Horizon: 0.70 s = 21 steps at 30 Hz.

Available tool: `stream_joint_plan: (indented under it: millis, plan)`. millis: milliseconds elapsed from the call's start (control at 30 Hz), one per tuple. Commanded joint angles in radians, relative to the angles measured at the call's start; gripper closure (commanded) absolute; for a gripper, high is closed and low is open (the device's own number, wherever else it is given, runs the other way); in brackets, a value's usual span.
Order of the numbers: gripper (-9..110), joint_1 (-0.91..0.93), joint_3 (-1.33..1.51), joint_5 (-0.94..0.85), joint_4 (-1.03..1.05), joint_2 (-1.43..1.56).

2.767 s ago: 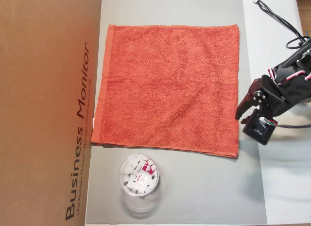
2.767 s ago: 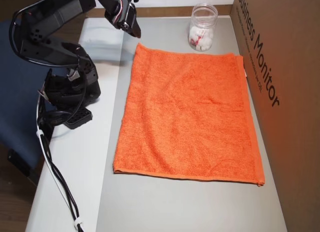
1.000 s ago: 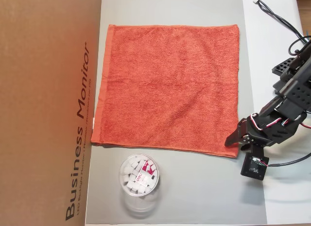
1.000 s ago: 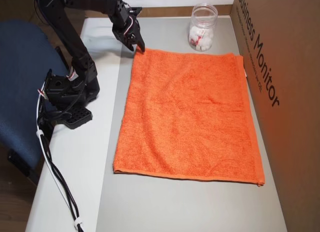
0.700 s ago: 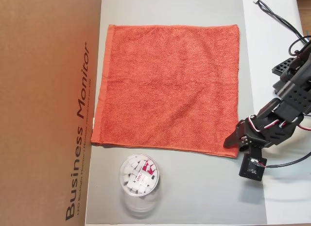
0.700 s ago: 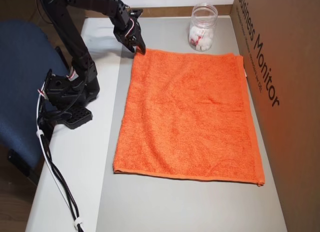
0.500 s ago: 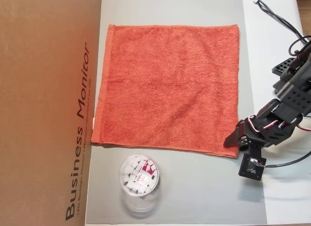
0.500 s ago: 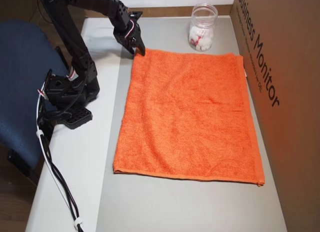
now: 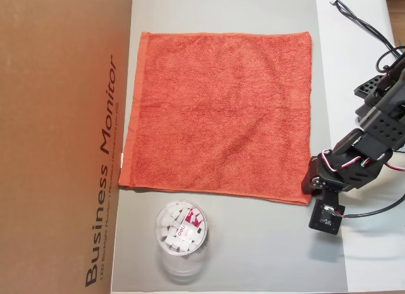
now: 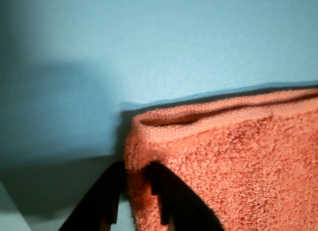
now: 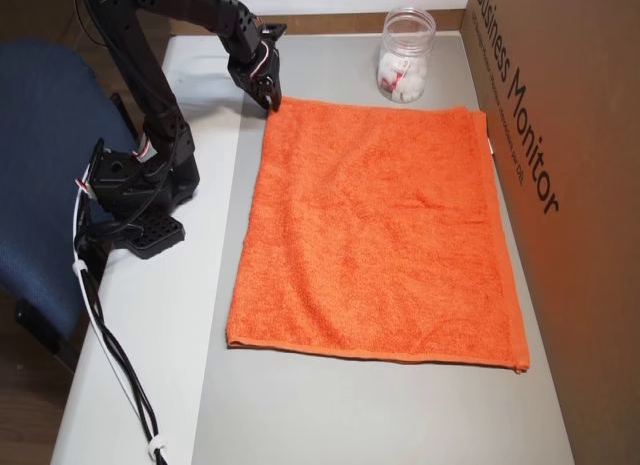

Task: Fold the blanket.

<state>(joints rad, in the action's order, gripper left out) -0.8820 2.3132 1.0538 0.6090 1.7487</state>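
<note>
The blanket [image 9: 221,110] is an orange-red terry towel lying flat on a grey mat [image 9: 266,243]. My gripper [image 9: 307,188] sits at its lower right corner in an overhead view, and at its top left corner [image 11: 271,102] in another overhead view. In the wrist view the two dark fingers [image 10: 107,196] pinch the hemmed corner of the blanket [image 10: 233,166] between them, so the gripper [image 10: 135,191] is shut on it. The blanket [image 11: 380,225] is folded double.
A small clear round tub [image 9: 180,227] with white pieces stands on the mat just past the blanket's edge, also seen as a tub [image 11: 405,70]. A large cardboard box [image 9: 57,142] borders one side. The arm base [image 11: 135,185], cables [image 11: 110,355] and a blue chair [image 11: 40,165] lie on the other.
The arm swung from beside the blanket down to its corner. In the last half second the open finger closed on that corner. The blanket lies as before.
</note>
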Motion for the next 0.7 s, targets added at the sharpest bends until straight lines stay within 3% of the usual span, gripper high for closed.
stream_joint_plan:
  millis: [0,167,400,667]
  plan:
    - [101,0.003,-0.028,0.008,-0.006,0.003]
    - [100,0.003,-0.028,0.008,-0.008,0.002]
    - [85,0.002,-0.023,0.009,-0.106,-0.052]
    - [86,0.005,-0.044,0.112,-0.101,-0.084]
